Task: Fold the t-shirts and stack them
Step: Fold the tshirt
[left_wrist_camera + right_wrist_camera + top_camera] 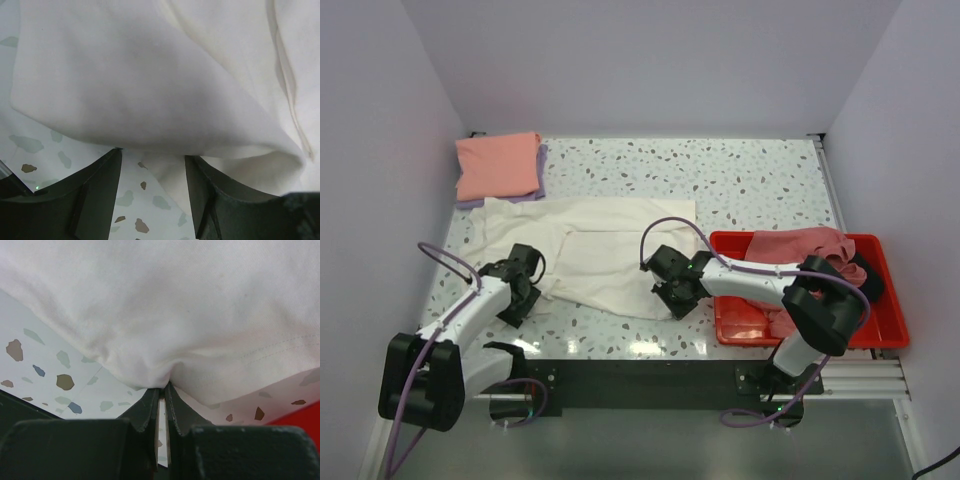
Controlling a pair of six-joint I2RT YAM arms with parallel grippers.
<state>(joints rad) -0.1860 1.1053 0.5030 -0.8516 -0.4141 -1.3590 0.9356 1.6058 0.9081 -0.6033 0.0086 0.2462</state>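
The large cream-white t-shirt [610, 250] lies partly folded across the middle of the table. My left gripper [527, 285] is at its near-left edge. In the left wrist view its jaws [152, 152] stand apart, a rolled fold of the white cloth [150, 90] lies over the fingertips, and the table shows between the fingers. My right gripper [672, 295] is at the shirt's near-right corner and is shut on the cream-white t-shirt [165, 315], pinching its hem [163, 385]. A folded salmon-pink t-shirt [498, 165] rests on a lavender one [543, 165] at the back left.
A red plastic tray [880, 335] stands at the right, holding a dusty rose t-shirt [800, 245] and a black one [868, 272]. Walls close in the table on the left, back and right. The arm bases sit on a black plate [640, 375] at the near edge.
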